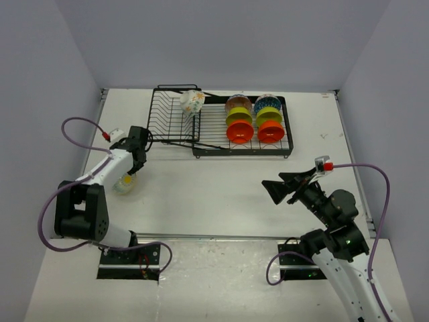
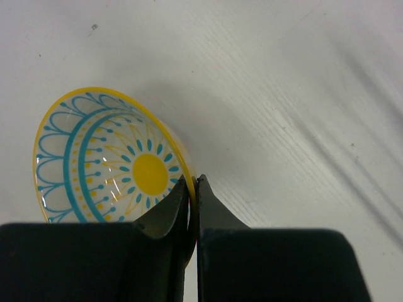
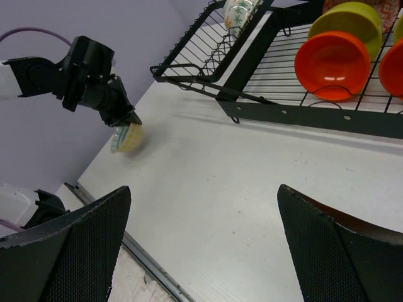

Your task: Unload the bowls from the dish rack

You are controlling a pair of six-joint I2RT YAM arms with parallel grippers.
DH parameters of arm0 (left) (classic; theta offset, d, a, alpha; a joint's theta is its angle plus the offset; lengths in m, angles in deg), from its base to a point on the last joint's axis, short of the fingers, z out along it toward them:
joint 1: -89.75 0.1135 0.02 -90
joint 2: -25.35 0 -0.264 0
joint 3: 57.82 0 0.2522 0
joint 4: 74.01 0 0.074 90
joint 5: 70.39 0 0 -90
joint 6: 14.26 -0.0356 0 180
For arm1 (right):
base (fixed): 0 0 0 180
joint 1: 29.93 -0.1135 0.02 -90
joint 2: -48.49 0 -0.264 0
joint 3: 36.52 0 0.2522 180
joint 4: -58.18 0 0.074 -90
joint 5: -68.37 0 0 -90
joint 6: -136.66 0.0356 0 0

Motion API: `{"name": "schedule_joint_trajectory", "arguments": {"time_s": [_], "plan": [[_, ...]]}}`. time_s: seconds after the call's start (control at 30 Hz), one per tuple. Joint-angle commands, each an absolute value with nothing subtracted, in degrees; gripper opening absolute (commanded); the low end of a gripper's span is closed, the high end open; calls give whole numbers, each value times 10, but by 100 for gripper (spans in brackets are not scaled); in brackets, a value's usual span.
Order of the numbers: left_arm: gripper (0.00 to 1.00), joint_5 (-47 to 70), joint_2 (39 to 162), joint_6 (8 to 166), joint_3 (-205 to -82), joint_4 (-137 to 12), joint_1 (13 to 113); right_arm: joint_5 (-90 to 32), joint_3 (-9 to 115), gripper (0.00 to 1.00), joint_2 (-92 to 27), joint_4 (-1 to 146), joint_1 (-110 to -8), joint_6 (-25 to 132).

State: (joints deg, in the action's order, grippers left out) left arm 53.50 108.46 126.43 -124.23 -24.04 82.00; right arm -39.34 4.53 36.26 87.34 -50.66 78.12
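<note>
Left gripper (image 2: 192, 189) pinched on the rim of the white bowl with yellow-and-teal pattern (image 2: 107, 157), tilted low over the white surface (image 2: 302, 94), near-left of the black wire dish rack (image 1: 241, 154). I'd level it, touch down, then release. Right gripper (image 3: 201, 214) wide, empty.
</note>
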Motion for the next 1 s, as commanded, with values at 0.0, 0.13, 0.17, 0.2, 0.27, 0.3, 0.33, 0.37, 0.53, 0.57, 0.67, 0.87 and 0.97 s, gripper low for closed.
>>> {"name": "schedule_joint_trajectory", "arguments": {"time_s": [0.0,0.13,0.17,0.2,0.27,0.3,0.33,0.37,0.53,0.57,0.67,0.87,0.97], "plan": [[0,591,1122,1305,-1264,-249,823,-406,39,99,366,855,-509,772],[0,599,1179,1315,-1288,-218,823,-408,39,99,366,854,-509,772],[0,600,1194,1315,-1289,-217,822,-409,38,99,366,853,-509,772],[0,600,1197,1316,-1287,-217,822,-409,38,99,367,853,-509,772],[0,598,1195,1317,-1281,-221,822,-409,37,99,367,852,-509,772],[0,595,1190,1315,-1278,-225,822,-410,38,99,366,852,-509,772],[0,592,1176,1310,-1276,-229,822,-410,37,99,365,852,-509,772],[2,583,1168,1306,-1274,-236,822,-410,37,99,365,852,-509,772],[50,550,1105,1267,-1270,-263,822,-409,36,99,366,852,-509,772],[60,543,1096,1265,-1270,-268,822,-408,35,99,366,851,-509,772],[78,530,1056,1253,-1272,-266,822,-410,35,99,362,849,-509,772],[99,463,953,1214,-1288,-251,821,-428,35,99,343,838,-509,772],[100,395,839,1164,-1285,-265,819,-457,39,99,318,814,-509,788]]}}
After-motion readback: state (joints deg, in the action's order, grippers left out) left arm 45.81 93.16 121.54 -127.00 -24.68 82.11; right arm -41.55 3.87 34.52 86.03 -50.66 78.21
